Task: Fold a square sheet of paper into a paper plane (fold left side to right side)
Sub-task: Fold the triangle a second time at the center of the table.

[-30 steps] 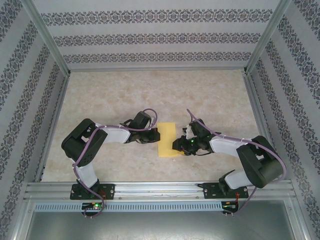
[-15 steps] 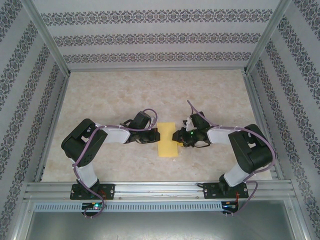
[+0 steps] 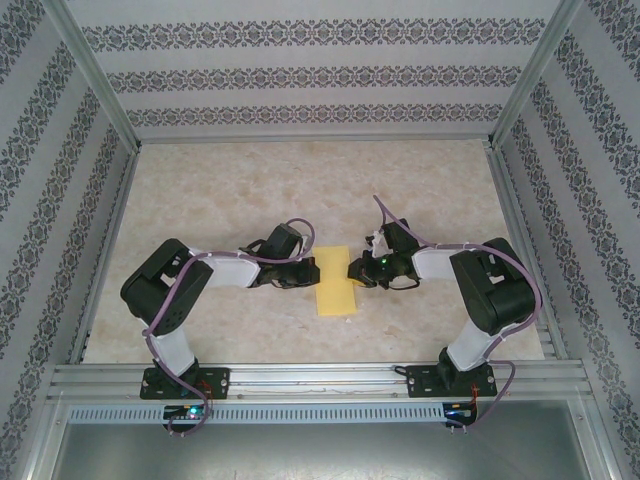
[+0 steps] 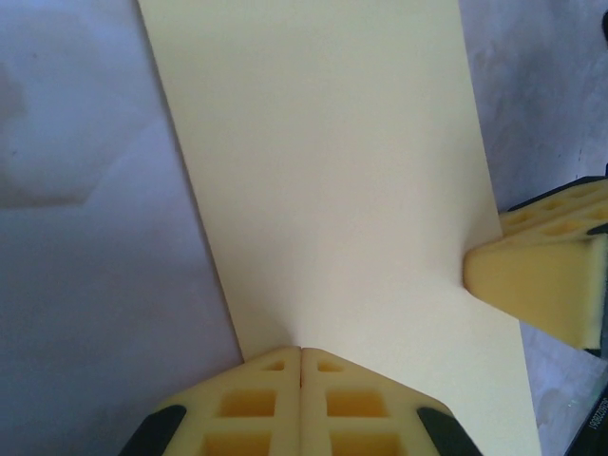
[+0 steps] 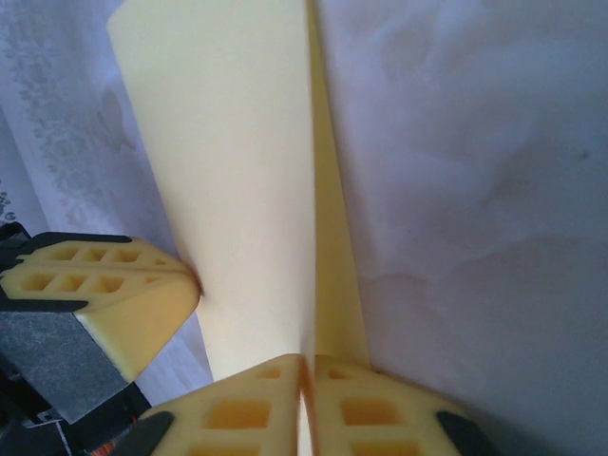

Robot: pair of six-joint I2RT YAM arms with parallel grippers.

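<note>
Paper (image 3: 335,290): pale yellow | narrow rectangle | two layers, edges slightly parted

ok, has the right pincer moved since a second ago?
Yes. The right pincer slid away from the front rail, along the edge of the paper.

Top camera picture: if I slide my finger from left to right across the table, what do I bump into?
left arm → left gripper → folded sheet of paper → right gripper → right arm
</note>
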